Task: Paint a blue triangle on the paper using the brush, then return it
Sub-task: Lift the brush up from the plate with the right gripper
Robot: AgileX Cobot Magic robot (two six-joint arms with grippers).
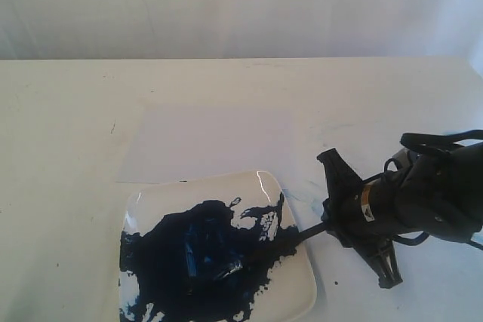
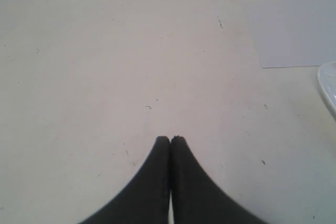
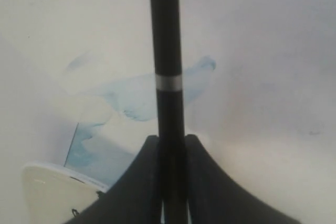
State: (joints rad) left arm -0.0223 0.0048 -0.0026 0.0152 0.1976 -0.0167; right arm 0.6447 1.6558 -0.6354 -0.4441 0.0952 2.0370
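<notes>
The brush (image 1: 306,231) lies low across the white plate (image 1: 294,286), its tip in the big dark-blue paint puddle (image 1: 196,254). My right gripper (image 1: 328,224) is at the plate's right edge, shut on the brush's black handle. In the right wrist view the handle (image 3: 169,51) with a silver band runs out between the fingers of that gripper (image 3: 170,139), which press it on both sides. The paper (image 1: 211,141) lies flat behind the plate and looks blank; no blue triangle is in view. My left gripper (image 2: 170,139) is shut and empty over bare table, with the paper (image 2: 299,32) off to one side.
Pale light-blue smears (image 3: 136,98) mark the table beneath the right gripper. The plate's rim (image 2: 328,85) shows at the edge of the left wrist view. The table's far edge (image 1: 241,59) meets a white backdrop.
</notes>
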